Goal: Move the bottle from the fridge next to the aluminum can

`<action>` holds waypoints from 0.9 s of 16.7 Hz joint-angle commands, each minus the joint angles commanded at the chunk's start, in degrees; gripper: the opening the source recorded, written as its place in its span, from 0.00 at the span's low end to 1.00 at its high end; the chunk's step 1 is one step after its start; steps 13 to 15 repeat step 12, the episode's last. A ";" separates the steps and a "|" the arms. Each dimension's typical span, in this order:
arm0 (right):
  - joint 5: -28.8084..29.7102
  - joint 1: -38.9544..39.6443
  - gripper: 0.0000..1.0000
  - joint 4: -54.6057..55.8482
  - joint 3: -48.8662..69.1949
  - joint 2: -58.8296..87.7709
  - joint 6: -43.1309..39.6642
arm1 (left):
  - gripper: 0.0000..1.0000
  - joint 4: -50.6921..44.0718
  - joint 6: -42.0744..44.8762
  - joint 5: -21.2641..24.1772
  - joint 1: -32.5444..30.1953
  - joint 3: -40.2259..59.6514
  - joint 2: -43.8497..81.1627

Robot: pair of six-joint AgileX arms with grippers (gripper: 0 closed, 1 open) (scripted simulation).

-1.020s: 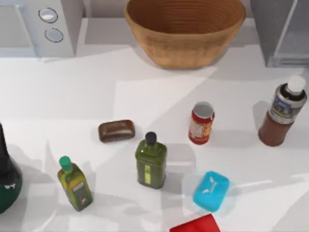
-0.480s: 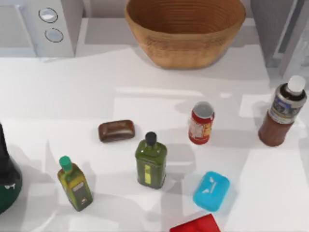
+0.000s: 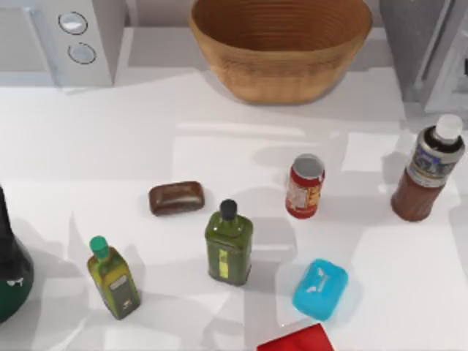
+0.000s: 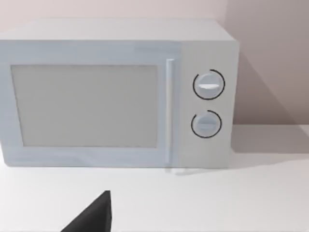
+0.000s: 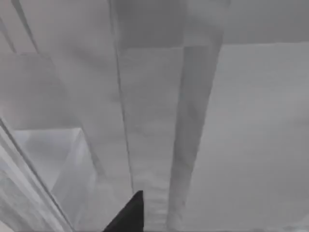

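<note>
One bottle (image 3: 430,170) stands upright on my desk (image 3: 110,146) at the far right, just in front of the fridge (image 3: 424,44), well apart from the aluminum can (image 3: 305,186) to its left. My right pincer (image 5: 126,215) is up close against the fridge's grey panels, my left pincer (image 4: 91,216) faces the white microwave (image 4: 116,94) at the far left, and for both I see one dark fingertip, so I cannot tell whether either is released or clenched. Near me sit a dark-green bottle (image 3: 228,245), an olive bottle (image 3: 113,278) and a blue soap (image 3: 320,289), with a basket (image 3: 281,44) far back.
</note>
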 joint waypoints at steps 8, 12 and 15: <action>0.29 0.15 1.00 -3.95 19.50 15.47 0.06 | 1.00 0.00 0.00 0.00 0.00 0.00 0.00; 0.45 0.15 1.00 -4.90 23.66 18.71 0.04 | 1.00 0.00 0.00 0.00 0.00 0.00 0.00; 0.45 0.15 1.00 -4.90 23.66 18.71 0.04 | 1.00 0.00 0.00 0.00 0.00 0.00 0.00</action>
